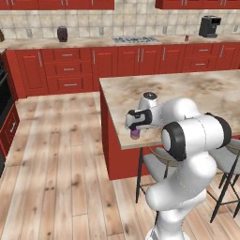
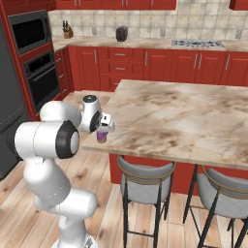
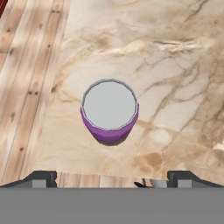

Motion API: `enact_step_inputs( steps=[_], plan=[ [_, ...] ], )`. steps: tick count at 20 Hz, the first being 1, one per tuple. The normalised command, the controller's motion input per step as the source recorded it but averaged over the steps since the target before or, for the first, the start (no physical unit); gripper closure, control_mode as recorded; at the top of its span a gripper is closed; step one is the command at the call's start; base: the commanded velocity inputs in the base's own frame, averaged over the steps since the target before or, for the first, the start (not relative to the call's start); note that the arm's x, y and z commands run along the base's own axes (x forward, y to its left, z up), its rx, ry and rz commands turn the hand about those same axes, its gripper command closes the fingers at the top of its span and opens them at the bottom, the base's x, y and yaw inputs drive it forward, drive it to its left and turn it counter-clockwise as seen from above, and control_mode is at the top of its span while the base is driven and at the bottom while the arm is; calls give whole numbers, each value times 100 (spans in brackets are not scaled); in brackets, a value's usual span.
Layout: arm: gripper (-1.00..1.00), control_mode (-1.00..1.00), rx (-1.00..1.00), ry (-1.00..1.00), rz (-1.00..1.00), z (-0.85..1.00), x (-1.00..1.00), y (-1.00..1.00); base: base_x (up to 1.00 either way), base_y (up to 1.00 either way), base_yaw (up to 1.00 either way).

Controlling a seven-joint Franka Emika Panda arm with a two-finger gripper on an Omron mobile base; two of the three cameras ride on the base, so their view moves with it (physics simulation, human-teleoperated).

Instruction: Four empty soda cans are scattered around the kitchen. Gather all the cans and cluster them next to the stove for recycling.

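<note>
A purple soda can (image 3: pixel 109 131) with a silvery top stands upright near the corner of the island counter (image 3: pixel 175 65). My gripper (image 3: pixel 112 179) hangs above and to one side of it, open, with one dark fingertip (image 3: pixel 43 178) on each side and nothing between them. From the base, the gripper (image 1: pixel 135 128) seems to sit just over the purple can (image 1: pixel 135 134), as it does in the right base view, gripper (image 2: pixel 101 131) over can (image 2: pixel 101 138). A red can (image 1: pixel 186 38) stands on the back counter right of the stove (image 1: pixel 136 40). The stove (image 2: pixel 197 43) is far across the kitchen.
The island's edge and the wood floor (image 3: pixel 26 87) lie close to the can. Two grey stools (image 2: pixel 145 177) stand at the island's near side. A coffee machine (image 1: pixel 209 26) and a dark jar (image 1: pixel 62 33) sit on the back counter. The wall oven (image 2: pixel 41 77) is at left.
</note>
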Motion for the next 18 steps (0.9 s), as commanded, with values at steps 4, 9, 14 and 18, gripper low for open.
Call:
enact_step_inputs(
  steps=[4,9,14,18],
  plan=[
    [-100,-100,0,0,0,-15,26,0,0,0,0],
    [-100,-100,0,0,0,-14,25,0,0,0,0],
    [-100,-100,0,0,0,-14,22,0,0,0,0],
    [-100,-100,0,0,0,-15,21,0,0,0,0]
  ],
)
